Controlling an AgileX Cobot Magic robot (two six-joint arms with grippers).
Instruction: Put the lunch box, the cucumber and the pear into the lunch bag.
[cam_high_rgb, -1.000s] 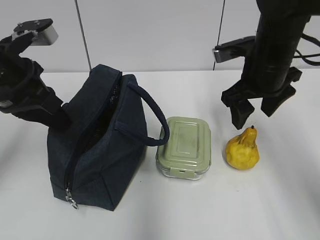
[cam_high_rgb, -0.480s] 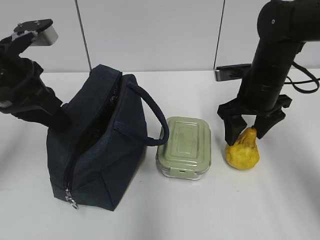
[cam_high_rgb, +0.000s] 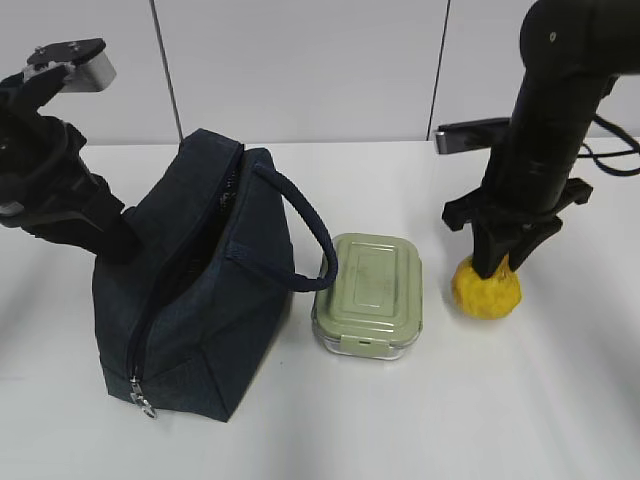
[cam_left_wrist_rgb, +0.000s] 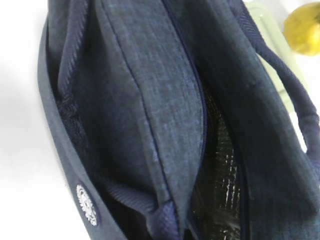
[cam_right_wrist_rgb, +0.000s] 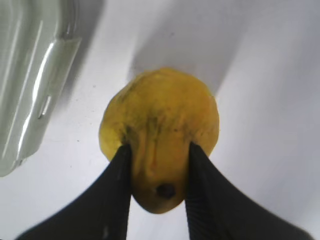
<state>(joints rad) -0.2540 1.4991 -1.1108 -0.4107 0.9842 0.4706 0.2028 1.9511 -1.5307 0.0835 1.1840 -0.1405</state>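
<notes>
The pear (cam_right_wrist_rgb: 160, 145) is held just off the table (cam_high_rgb: 520, 400) right of the box (cam_high_rgb: 368, 295), your right gripper (cam_right_wrist_rgb: 159, 172) clamped on its neck from above, while the bag (cam_high_rgb: 195, 280) stands unzipped at left with your left gripper's jaws hidden behind it, state unclear.

**Two black robot arms**

The left arm (cam_high_rgb: 60, 200) is black and chunky, with a small silver box (cam_high_rgb: 75, 65) on top. The right arm (cam_high_rgb: 545, 130) is a thick black tube with a grey box (cam_high_rgb: 470, 133) on its side and a thin black cable (cam_high_rgb: 615, 125). Its fingers (cam_right_wrist_rgb: 112, 200) are black, flat and lined with fine ridges.
</notes>
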